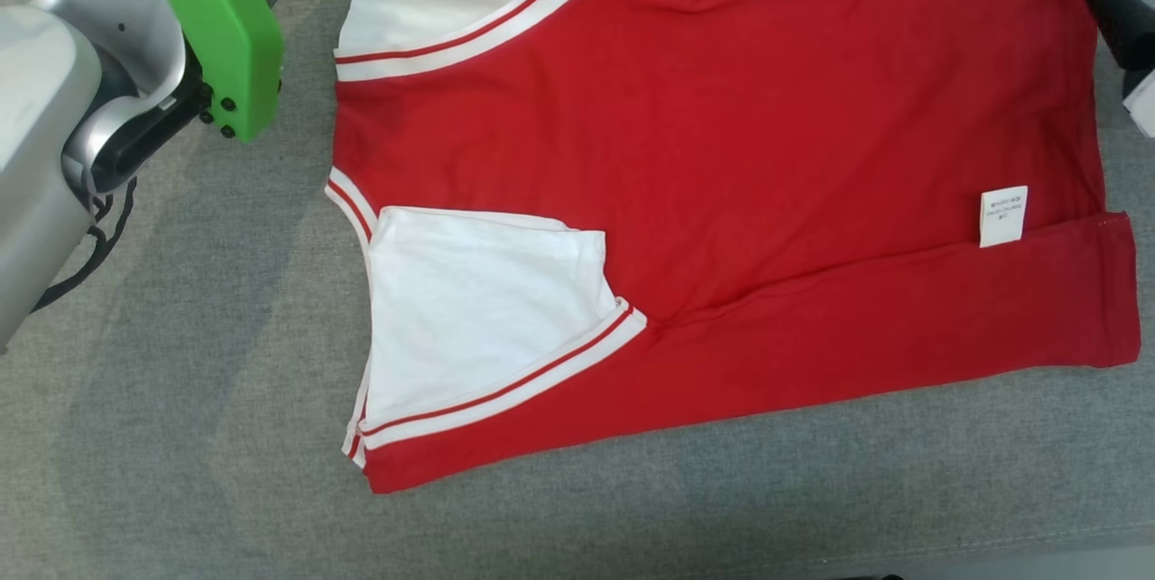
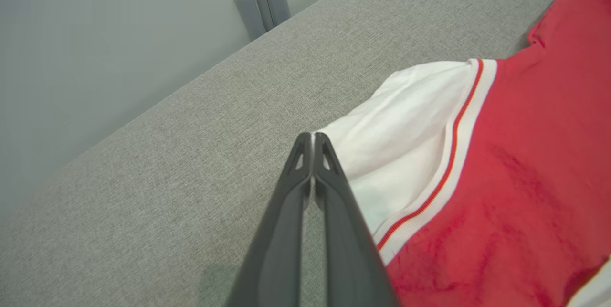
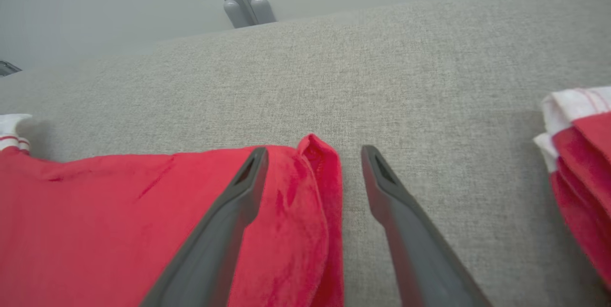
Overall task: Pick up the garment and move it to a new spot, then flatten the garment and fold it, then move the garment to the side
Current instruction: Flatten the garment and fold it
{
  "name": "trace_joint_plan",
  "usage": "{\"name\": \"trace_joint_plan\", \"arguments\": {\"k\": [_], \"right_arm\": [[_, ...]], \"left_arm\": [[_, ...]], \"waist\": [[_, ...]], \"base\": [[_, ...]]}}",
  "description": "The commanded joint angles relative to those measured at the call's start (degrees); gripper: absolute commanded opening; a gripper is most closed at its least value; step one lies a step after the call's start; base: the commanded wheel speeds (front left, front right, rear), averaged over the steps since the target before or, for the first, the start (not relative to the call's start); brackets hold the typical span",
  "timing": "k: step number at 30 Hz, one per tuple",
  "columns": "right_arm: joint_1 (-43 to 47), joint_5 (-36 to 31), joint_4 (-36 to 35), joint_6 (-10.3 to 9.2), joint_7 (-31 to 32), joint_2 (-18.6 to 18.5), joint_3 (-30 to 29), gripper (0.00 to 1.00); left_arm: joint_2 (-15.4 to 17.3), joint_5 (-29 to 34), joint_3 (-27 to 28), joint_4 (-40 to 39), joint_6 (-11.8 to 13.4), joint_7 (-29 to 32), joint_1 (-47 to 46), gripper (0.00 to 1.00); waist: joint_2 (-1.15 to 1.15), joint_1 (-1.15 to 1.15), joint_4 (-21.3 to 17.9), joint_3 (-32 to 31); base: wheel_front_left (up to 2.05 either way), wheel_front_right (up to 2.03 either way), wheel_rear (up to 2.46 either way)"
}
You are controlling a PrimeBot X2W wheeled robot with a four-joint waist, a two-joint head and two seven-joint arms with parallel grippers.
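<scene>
The red garment point(image 1: 722, 156) lies flat on the grey table point(image 1: 180, 427), long axis left to right. The right gripper point(image 3: 313, 153) stands with jaws apart astride its far right corner. The left gripper point(image 2: 312, 140), jaws together, sits at the far left white sleeve point(image 2: 405, 121).

Head view steeply down over garment point(image 1: 722, 156), both wrist views low, close, skimming its edges, probably opposite ends
</scene>
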Motion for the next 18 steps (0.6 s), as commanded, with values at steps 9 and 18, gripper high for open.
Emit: {"name": "trace_joint_plan", "arguments": {"k": [9,18], "right_arm": [[-4.25,-1.53,5.27,-0.04,4.52,1.03,1.08,0.85],[-4.65,-0.98,6.97,-0.04,4.63,-0.1,0.92,0.0]], "left_arm": [[-1.7,0.8,-1.7,-0.07,0.08,-0.98,-1.85,0.0],[-1.94,-0.62,-3.17,1.08,0.08,-3.03,-2.6,0.0]], "waist": [[0.0,0.0,2.55,0.57],[0.0,0.0,2.96,0.53]], "base": [[0.0,0.0,0.0],[0.0,0.0,0.0]]}}
